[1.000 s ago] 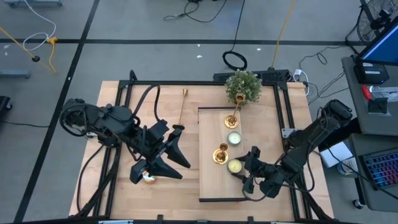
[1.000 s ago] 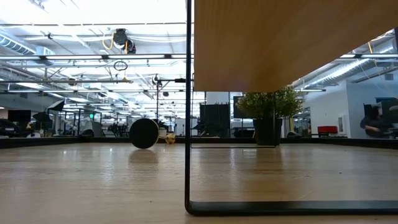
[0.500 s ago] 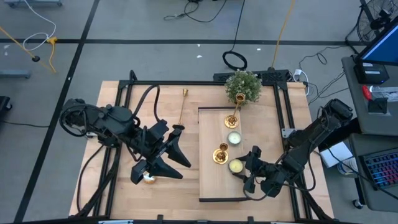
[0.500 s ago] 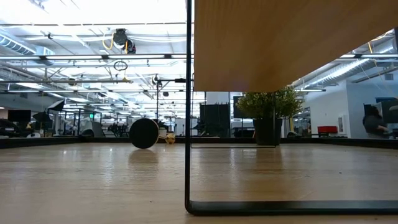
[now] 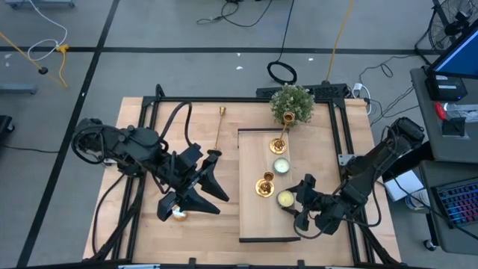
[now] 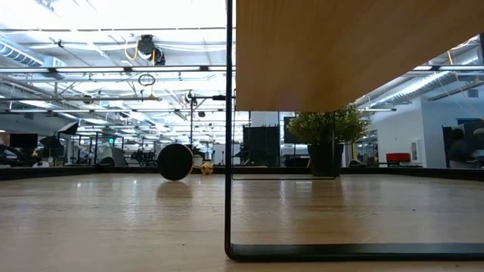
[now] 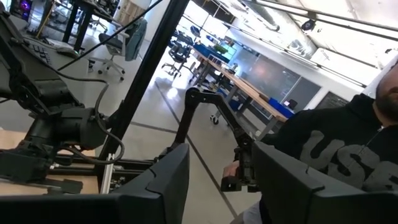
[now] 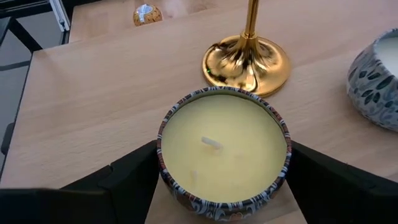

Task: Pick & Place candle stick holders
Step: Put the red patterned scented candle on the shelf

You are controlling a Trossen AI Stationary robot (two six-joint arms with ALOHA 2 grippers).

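A gold candle stick holder [image 8: 247, 59] stands on the raised wooden board [image 5: 254, 217], just beside a yellow candle tin [image 8: 224, 152]. The right gripper [image 8: 224, 180] has its fingers spread wide around that tin, not visibly squeezing it. The left gripper [image 5: 179, 211] hovers over the table's left half, fingers apart.

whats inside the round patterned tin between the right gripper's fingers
The round patterned tin is filled nearly to the rim with pale yellow wax, a short white wick at its centre. The wax hides whatever lies below it. The right gripper straddles the tin, fingers open.
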